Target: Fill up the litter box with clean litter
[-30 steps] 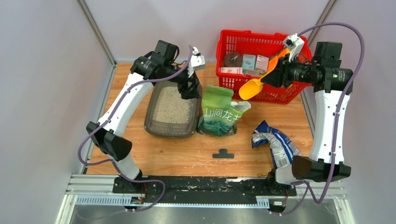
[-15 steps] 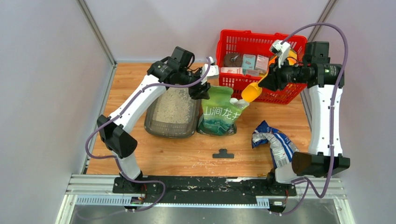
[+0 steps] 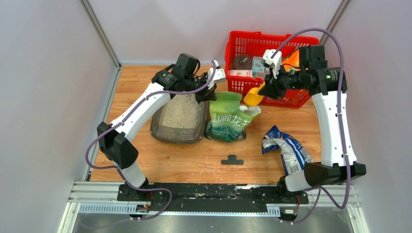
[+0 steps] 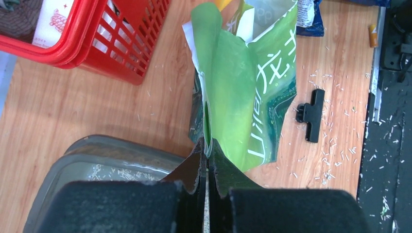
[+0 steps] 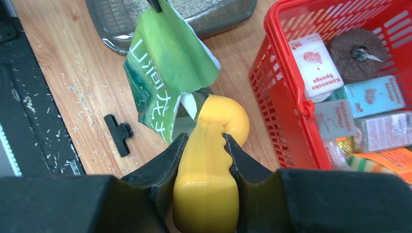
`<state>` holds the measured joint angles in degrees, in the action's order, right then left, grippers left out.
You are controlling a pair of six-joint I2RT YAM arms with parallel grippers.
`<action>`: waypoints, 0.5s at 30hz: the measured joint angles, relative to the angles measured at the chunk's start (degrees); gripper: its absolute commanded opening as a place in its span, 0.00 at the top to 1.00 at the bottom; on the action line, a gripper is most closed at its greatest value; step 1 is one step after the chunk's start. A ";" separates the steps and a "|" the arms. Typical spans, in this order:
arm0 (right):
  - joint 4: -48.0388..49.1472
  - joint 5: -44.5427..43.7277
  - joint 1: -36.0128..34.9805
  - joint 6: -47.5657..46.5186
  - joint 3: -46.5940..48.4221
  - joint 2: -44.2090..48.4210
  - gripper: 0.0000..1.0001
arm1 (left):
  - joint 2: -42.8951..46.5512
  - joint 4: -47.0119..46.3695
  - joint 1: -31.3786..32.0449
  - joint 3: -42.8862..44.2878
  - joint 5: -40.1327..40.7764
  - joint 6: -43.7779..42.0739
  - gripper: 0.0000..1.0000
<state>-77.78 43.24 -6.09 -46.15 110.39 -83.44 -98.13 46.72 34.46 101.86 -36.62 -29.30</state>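
Observation:
The dark grey litter box (image 3: 158, 127) lies left of centre with pale litter (image 3: 180, 110) in it. Right beside it stands an opened green bag (image 3: 227, 116). My left gripper (image 3: 207, 93) is shut on the bag's top left edge; the left wrist view has the jaws (image 4: 207, 145) pinching the thin green flap of the bag (image 4: 248, 82), with the box rim (image 4: 111, 150) below. My right gripper (image 3: 269, 89) is shut on the handle of a yellow scoop (image 3: 253, 96). The scoop's bowl (image 5: 221, 119) hangs just above the bag's open mouth (image 5: 187, 104).
A red plastic basket (image 3: 233, 53) with small boxes and a sponge stands at the back right, close behind the scoop. A crumpled blue-white bag (image 3: 286, 148) lies front right. A black clip (image 3: 232, 159) and spilled granules sit near the front edge.
My left gripper moved right from the litter box's far corner to the green bag's edge and shut on it. My right arm carried the scoop left, toward the bag's mouth.

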 measured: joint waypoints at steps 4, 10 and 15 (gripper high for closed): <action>0.00 -2.38 0.00 -0.44 -0.61 2.38 1.00 | 2.62 -3.78 0.04 -3.30 1.84 3.26 1.00; -0.02 -3.72 0.00 -0.33 -0.42 6.99 1.00 | 5.55 -7.26 0.31 -6.56 3.67 6.27 1.00; 0.09 -2.71 -0.28 -0.17 -2.38 9.88 1.00 | 6.08 -8.55 0.39 -7.43 4.15 7.72 1.00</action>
<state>-77.69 40.53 -6.37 -46.33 108.01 -73.56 -92.05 38.17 34.85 94.43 -32.47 -21.58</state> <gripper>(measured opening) 0.298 0.009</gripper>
